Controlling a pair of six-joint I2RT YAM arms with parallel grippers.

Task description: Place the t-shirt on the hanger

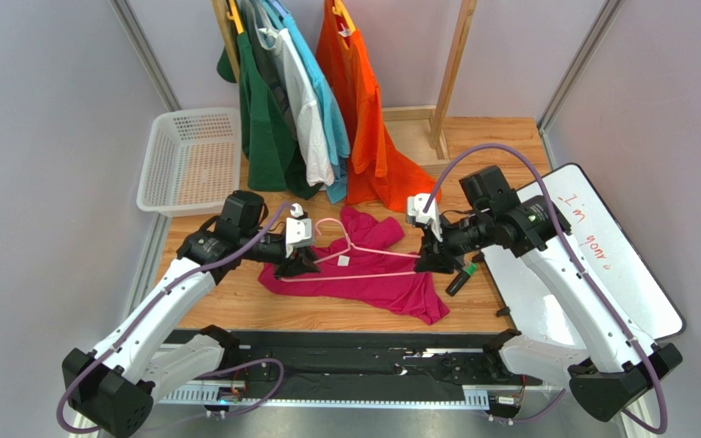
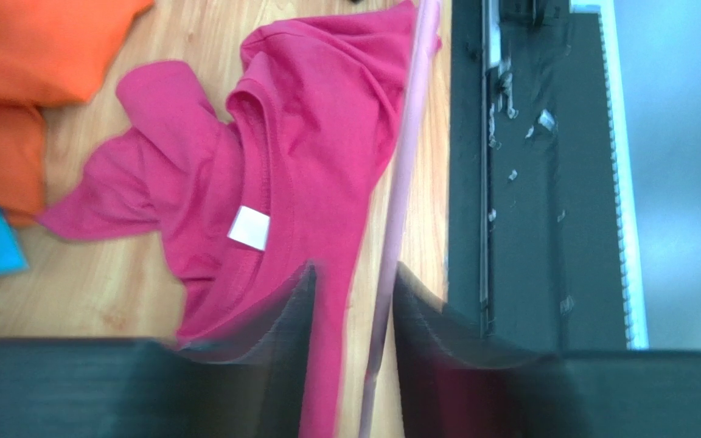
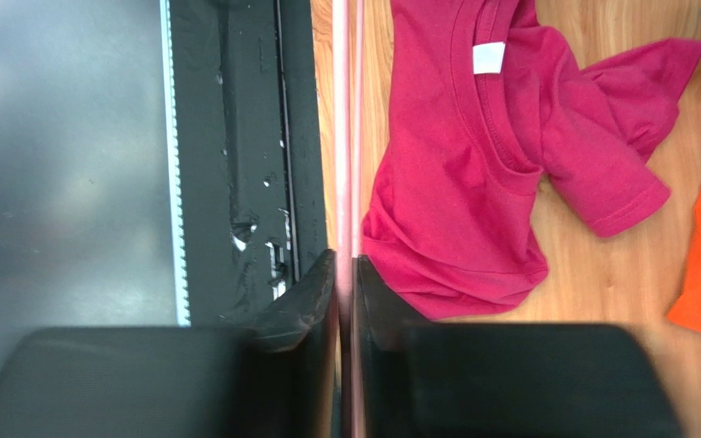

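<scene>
The magenta t-shirt (image 1: 372,278) lies crumpled on the wooden table, collar and white label up (image 2: 249,226). The light-pink hanger (image 1: 354,260) rests on top of it, its bottom bar across the shirt in the top view. My left gripper (image 1: 297,265) is at the hanger's left end. In the left wrist view its jaws (image 2: 354,269) straddle the bar (image 2: 400,182) with a gap, so it is open. My right gripper (image 1: 432,260) is at the right end. In the right wrist view its jaws (image 3: 346,257) pinch the bar (image 3: 345,137) beside the shirt (image 3: 455,182).
Orange (image 1: 363,119), green (image 1: 263,119) and pale shirts hang from a wooden rack (image 1: 450,73) at the back. A white basket (image 1: 190,160) sits back left. A whiteboard (image 1: 592,255) lies on the right, with a dark marker (image 1: 457,281) beside it. A black rail (image 1: 354,351) runs along the near edge.
</scene>
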